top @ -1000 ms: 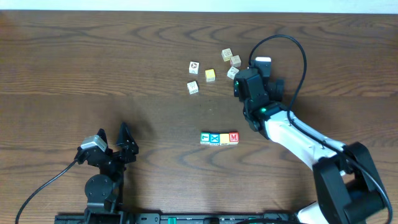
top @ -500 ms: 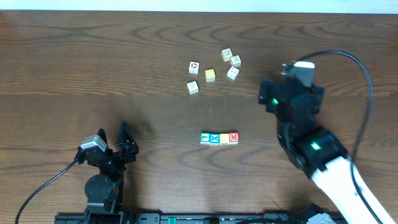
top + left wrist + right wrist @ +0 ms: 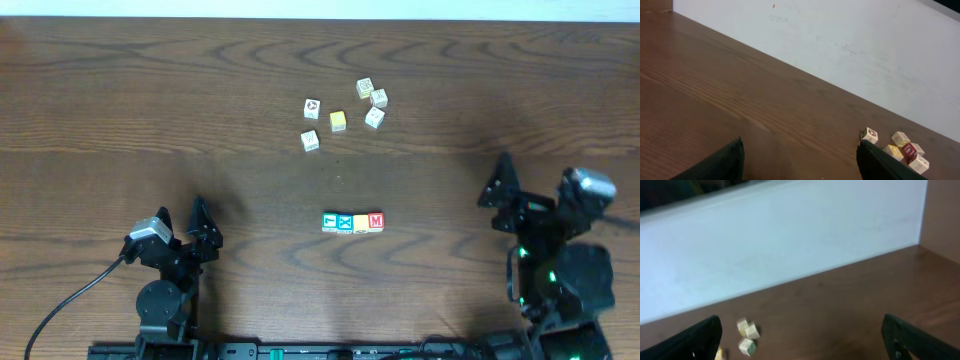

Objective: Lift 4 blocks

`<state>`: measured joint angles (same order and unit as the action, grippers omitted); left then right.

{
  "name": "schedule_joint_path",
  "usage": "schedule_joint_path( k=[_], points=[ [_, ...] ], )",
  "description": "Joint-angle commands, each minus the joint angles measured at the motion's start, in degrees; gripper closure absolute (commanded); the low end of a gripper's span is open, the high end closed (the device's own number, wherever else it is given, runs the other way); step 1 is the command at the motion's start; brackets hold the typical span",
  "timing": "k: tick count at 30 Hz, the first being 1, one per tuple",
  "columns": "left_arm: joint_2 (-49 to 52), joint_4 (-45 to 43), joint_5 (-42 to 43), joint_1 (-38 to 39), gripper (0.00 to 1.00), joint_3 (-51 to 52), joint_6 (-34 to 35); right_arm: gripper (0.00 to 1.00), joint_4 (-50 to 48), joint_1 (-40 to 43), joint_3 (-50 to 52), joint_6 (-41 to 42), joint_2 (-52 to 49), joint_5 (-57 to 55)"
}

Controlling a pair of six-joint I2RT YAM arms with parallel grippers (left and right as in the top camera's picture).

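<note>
Only the overhead view shows the four blocks [image 3: 353, 222]. They lie in a tight straight row flat on the desk [image 3: 150, 90], sides touching: teal-green block [image 3: 330, 221], blue X block [image 3: 346, 222], yellow-orange block [image 3: 361, 222], and red M block [image 3: 376, 220] at the robot's right end. Neither claw touches them. Neither wrist view catches the row.

Beyond the row, toward the wall, are loose cream cubes [image 3: 374, 117] and one pale yellow cube [image 3: 338, 120]. The left wrist view has that cluster low at frame right, cream cubes [image 3: 900, 138] under the white wall [image 3: 840, 40], one showing a dark red face. The right wrist view gets a few cream cubes [image 3: 747, 346], blurred, faces unreadable.

Left claw [image 3: 182, 210]: well left of the row near the desk's front edge, arm folded over its base, fingers pointing toward the wall. It is released, jaws spread wide. In its own view the left claw [image 3: 801, 150] frames bare wood only.

Right claw [image 3: 535, 185]: well right of the row, still moving back, held higher than the left. It is released too, and in its own view the right claw [image 3: 800, 325] is wide and empty.

Desk: dark brown wood grain, matte. Blocks: small cubes with printed faces. Claw fingers: black, tapered.
</note>
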<state>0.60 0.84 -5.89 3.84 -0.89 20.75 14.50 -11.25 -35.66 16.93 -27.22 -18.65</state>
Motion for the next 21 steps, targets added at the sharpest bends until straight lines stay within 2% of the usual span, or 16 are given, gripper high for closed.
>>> schedule_joint_path(
  k=[1, 8, 17, 21],
  points=[
    [-0.3, 2.9, -0.6, -0.3, 0.28, 0.7, -0.6, 0.01, -5.6, 4.2, 6.3, -0.3, 6.2, 8.1],
    [-0.3, 2.9, -0.6, -0.3, 0.28, 0.7, -0.6, 0.01, -16.4, 7.3, 18.0, -2.8, 16.7, 12.1],
    [-0.3, 2.9, -0.6, -0.3, 0.28, 0.7, -0.6, 0.01, -16.9, 9.8, 27.3, -4.9, 26.2, 14.7],
    [-0.3, 2.9, -0.6, -0.3, 0.28, 0.7, -0.6, 0.01, -16.8, 11.0, 29.3, -5.1, 26.9, 15.6]
  ],
)
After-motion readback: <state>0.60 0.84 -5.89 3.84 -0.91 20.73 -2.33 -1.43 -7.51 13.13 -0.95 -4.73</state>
